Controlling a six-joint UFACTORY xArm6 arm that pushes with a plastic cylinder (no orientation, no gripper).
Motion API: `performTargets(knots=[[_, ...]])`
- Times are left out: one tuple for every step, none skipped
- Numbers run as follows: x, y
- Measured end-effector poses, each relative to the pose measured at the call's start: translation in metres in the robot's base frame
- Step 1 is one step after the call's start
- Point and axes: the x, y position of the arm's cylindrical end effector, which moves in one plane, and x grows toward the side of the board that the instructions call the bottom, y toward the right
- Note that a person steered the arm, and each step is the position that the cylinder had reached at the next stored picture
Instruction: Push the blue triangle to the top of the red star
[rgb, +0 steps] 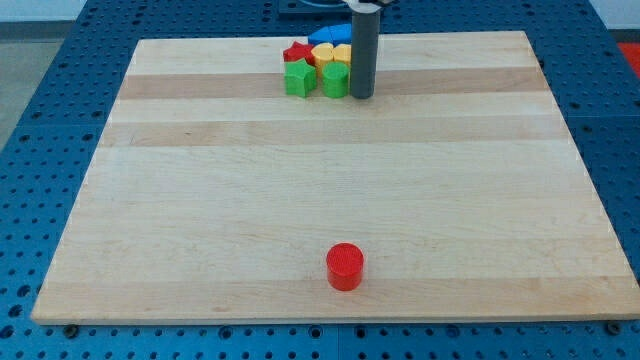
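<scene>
- Pale wooden desk (330, 200) on a blue perforated base, filling most of the frame.
- Cluster of blocks at top centre: red star (297, 51) at its upper left, blue triangle (331, 36) just right of and slightly above it, seemingly touching.
- Yellow blocks (336, 55) in the middle; green star (298, 78) and a second green block (334, 81) along the lower edge.
- Rod standing at the cluster's right side, my tip (361, 96) just beside the second green block.
- No gripper fitted, so no jaw state to tell.
- Red cylinder (345, 267) alone near bottom centre, well apart.
- Judged nearly done: blue triangle close to the red star's top, yet offset rightward; a small leftward nudge probably left.
</scene>
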Motion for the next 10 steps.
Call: performTargets(knots=[[-0.011,0.004],[-0.033,0.006],[-0.055,0.006],[-0.075,0.008],[-0.093,0.017],[-0.113,0.024],[-0.123,0.024],[-0.124,0.017],[-0.124,0.013],[-0.124,-0.003]])
